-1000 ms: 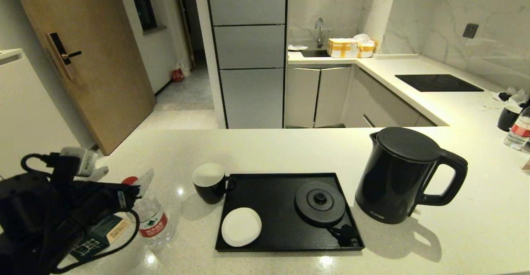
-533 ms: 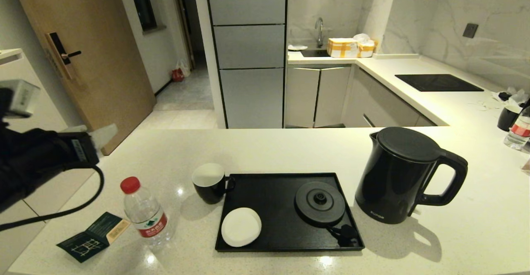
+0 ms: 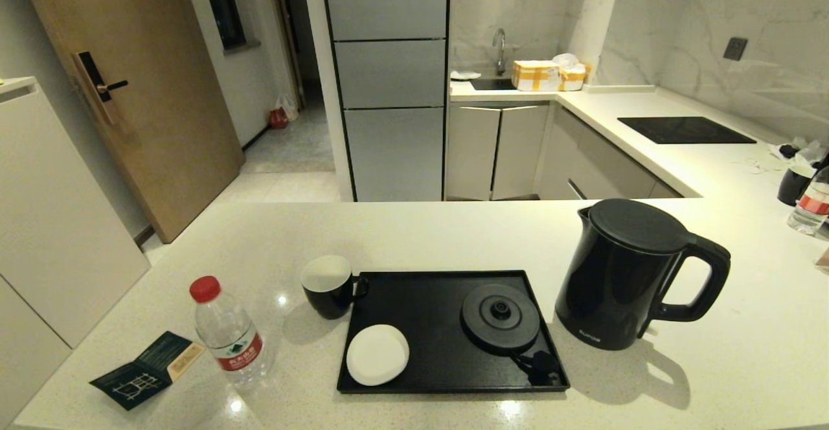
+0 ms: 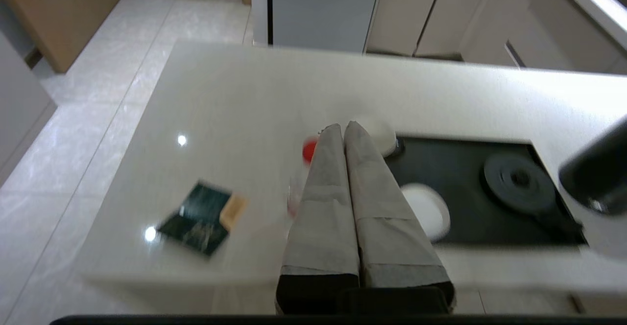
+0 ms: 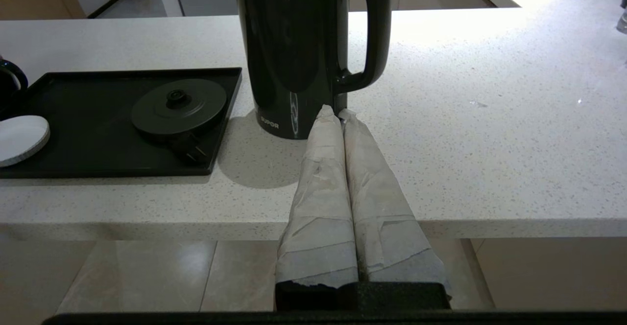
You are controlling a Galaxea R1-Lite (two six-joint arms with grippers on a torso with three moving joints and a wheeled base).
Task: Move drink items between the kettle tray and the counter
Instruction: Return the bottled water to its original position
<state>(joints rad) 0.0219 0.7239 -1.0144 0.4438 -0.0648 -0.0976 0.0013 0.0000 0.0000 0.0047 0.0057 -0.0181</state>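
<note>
1. Right now my left gripper (image 4: 344, 128) is pressed together, empty, high above the counter (image 4: 235, 100).
2. My right gripper (image 5: 336, 114), also closed, sits low by the counter's near edge.
3. Kettle (image 3: 631, 274) upright right of the tray (image 3: 427, 307), handle pointing right.
4. Bottle (image 3: 227, 333) and mug (image 3: 329, 285) stand upright left of the tray.

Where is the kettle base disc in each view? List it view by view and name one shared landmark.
Head view: base disc on the tray's right half, left of the kettle.
Left wrist view: disc on the tray, beyond the shut left gripper.
Right wrist view: disc on the tray, beside the kettle.
Shared landmark: the tray.
</note>
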